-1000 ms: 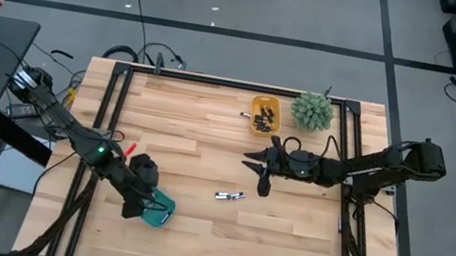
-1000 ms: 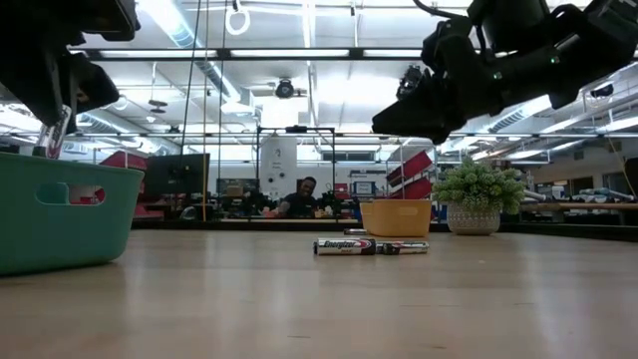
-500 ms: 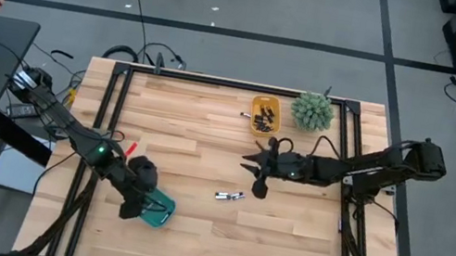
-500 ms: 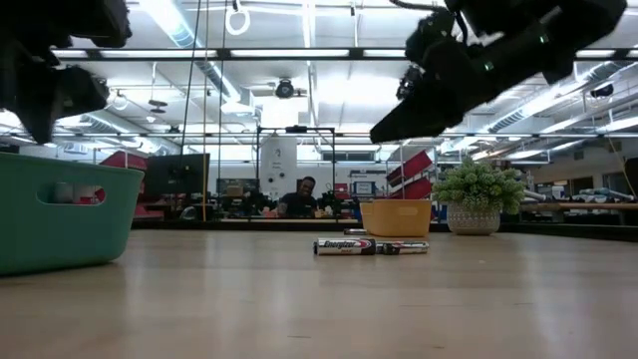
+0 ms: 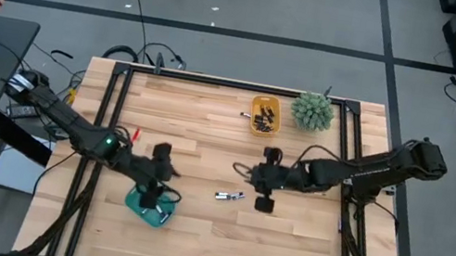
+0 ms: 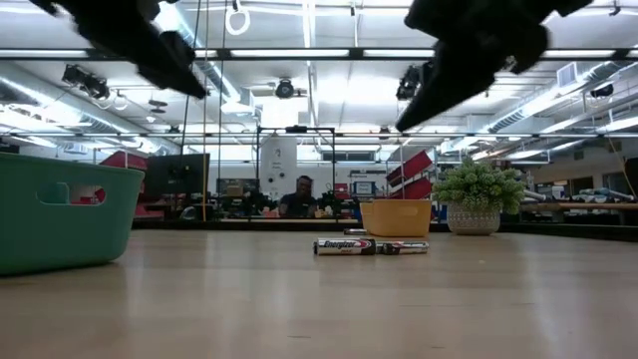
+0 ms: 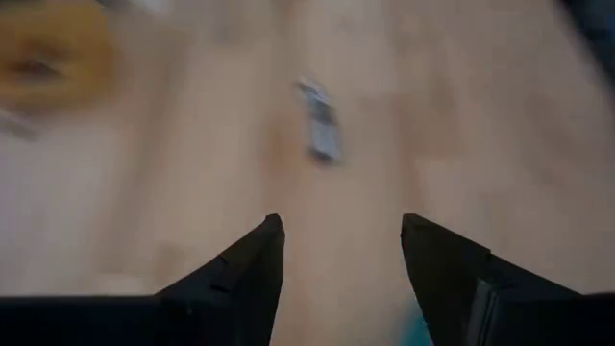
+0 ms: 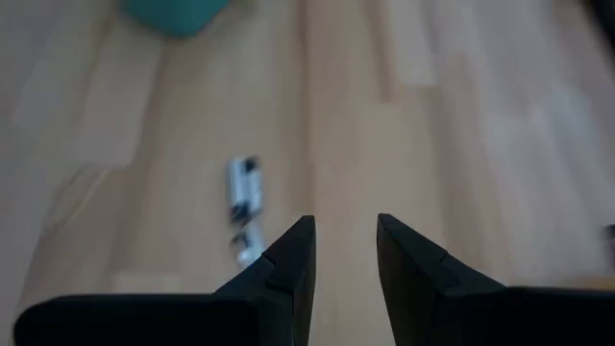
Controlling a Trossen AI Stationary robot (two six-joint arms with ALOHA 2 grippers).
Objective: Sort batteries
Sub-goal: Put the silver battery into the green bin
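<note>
Our left gripper point(image 5: 167, 166) spread above teal bin point(image 5: 148, 205) | right gripper point(image 5: 262, 193) parted, empty, beside batteries point(image 5: 230, 196) mid-bench, likely to pick.

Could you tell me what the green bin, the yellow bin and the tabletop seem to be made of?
Green bin: apparently moulded plastic, matte, uniform teal with a cut-out handle. Yellow bin: likely the same plastic, smooth, evenly coloured. Tabletop: wood, seemingly butcher-block, with visible joined strips and a light sheen.

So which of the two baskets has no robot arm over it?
The yellow basket, at the table's far edge beside the potted plant. The left gripper hangs right by the teal basket.
</note>
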